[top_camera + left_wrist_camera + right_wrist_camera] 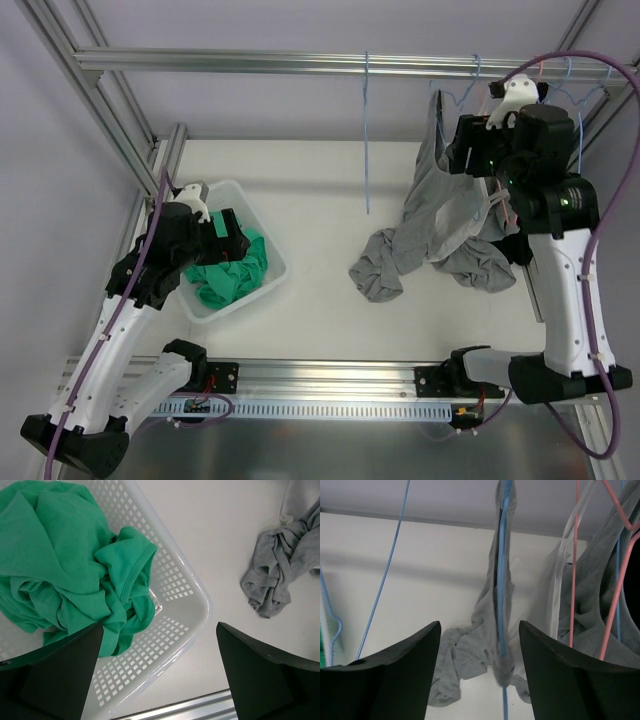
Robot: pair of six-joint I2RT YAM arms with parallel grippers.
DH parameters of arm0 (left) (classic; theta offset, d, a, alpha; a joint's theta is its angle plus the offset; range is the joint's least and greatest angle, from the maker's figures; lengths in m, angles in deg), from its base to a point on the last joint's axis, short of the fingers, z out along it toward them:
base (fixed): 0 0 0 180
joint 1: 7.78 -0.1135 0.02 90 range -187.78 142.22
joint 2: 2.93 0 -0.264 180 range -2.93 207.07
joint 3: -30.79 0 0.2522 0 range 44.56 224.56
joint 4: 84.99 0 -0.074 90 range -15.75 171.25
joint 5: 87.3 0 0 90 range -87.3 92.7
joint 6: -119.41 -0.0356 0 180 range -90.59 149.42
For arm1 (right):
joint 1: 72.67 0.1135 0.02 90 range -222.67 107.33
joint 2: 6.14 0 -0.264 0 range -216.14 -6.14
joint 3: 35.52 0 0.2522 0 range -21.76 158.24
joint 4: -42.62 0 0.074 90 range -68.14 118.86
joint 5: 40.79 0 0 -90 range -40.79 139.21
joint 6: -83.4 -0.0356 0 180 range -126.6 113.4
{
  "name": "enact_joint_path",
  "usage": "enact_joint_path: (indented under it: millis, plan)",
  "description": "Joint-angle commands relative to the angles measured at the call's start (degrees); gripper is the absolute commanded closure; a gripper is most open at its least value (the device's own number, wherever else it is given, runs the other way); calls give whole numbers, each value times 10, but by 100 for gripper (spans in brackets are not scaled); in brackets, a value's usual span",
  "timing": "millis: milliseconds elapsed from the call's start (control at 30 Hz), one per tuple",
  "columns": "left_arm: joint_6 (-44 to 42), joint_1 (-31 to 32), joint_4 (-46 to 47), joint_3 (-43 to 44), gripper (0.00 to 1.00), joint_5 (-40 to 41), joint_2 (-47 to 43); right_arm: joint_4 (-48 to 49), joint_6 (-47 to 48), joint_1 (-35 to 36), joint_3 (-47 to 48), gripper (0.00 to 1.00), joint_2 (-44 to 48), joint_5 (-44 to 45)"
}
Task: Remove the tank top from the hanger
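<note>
Left gripper [159, 627], jaws wide and empty, hangs over the basket [195, 595], which holds a green shirt [60, 565]. Right gripper [479, 625] is up near the rail [300, 62], jaws wide, the blue hanger [501, 555] in line with their gap. Grey tank top [440, 215] hangs on that hanger, its lower end heaped on the table [320, 200].
</note>
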Motion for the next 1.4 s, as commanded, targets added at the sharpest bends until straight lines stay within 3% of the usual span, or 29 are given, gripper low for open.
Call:
enact_joint_path:
  millis: [0, 67, 167, 200, 300, 433, 733, 900, 1000, 1033, 1233, 1367]
  plan:
    - [-20, -1, 0, -8, 1, -30, -8, 18, 31, -14, 14, 39, -64, 15]
    - [-21, -1, 3, -11, 1, -36, -13, 38, 39, -15, 8, 40, -74, 7]
    - [-21, -1, 6, -14, 1, -39, -17, 50, 46, -15, 10, 53, -88, -2]
    - [-22, -1, 6, -16, 1, -41, -17, 55, 44, -16, 7, 70, -88, -3]
    - [-20, 0, 9, -21, 1, -43, -19, 80, 27, -15, -15, 91, -75, -11]
    - [-18, 0, 14, -15, 1, -54, -16, 106, 6, -15, -33, 99, -52, -39]
    - [-10, 3, 34, 70, 1, -143, -10, 149, -7, -15, -32, 100, -13, -83]
    - [-1, 12, 68, 136, 1, -250, 4, 150, -18, -16, -33, 100, 2, -102]
    - [9, 41, 123, 165, 1, -306, 23, 131, -26, -15, -44, 100, 26, -125]
    - [10, 78, 145, 177, 1, -313, 38, 116, -28, -15, -54, 100, 42, -131]
    - [-72, 283, 180, 317, 1, -172, 165, 80, -54, -15, -130, 100, 165, -142]
    - [-108, 351, 197, 404, 1, -87, 251, 27, -67, -15, -154, 100, 238, -140]
